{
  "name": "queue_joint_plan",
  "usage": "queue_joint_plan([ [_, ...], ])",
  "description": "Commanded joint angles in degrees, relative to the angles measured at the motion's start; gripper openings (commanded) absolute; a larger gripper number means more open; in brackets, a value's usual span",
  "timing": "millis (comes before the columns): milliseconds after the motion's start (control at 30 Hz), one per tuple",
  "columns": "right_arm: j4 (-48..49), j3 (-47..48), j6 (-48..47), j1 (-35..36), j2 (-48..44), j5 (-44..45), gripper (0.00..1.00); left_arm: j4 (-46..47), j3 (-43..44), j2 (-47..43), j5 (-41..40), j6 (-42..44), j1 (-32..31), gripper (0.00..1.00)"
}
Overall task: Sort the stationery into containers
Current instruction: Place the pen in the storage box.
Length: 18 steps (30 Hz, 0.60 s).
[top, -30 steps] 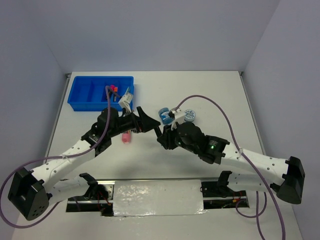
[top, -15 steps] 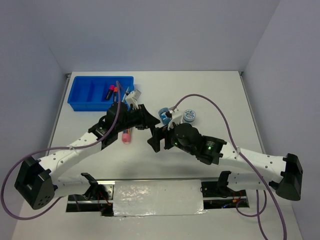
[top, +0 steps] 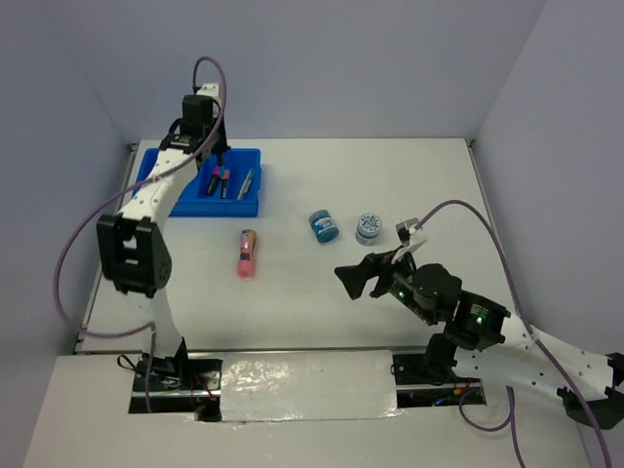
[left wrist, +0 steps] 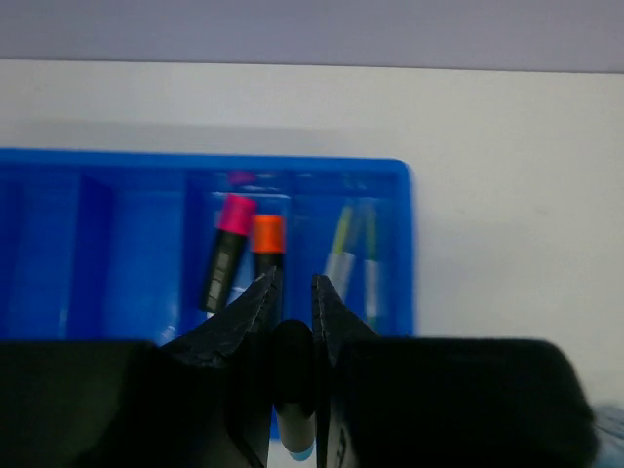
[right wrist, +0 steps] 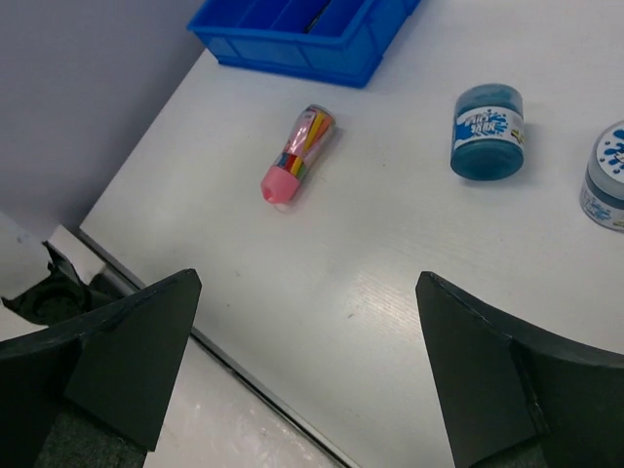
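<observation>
Black-fingered, my right gripper (right wrist: 307, 292) stands wide open, holding nothing, above the table (right wrist: 390, 322). Beyond it lie the pink tube (right wrist: 297, 154), then two blue jars (right wrist: 487, 132), well apart from it. Farthest, my left gripper (left wrist: 292, 292) is clamped on a black marker (left wrist: 292, 356) above the blue tray (left wrist: 127, 166), which holds two markers (left wrist: 226, 252) and pens (left wrist: 341, 249).

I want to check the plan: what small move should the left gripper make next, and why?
Probably lower and open: the left gripper, shut on a short black blue-ended marker, hangs above the bright blue plastic tray, near its pink-ended marker and orange-ended marker.
</observation>
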Motion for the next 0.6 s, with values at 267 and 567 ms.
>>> queue_joint_plan([
  [267,-9.17,-4.89,-1.77,-0.1,-14.49,-5.67,1.0,5.93,6.23,17.13,9.79,12.76,9.32,0.1],
  [567,-7.42,-2.51,-3.35,-0.1,-7.55,-7.59,1.0,5.49,7.1,19.07,9.0,11.36,9.49,0.71],
])
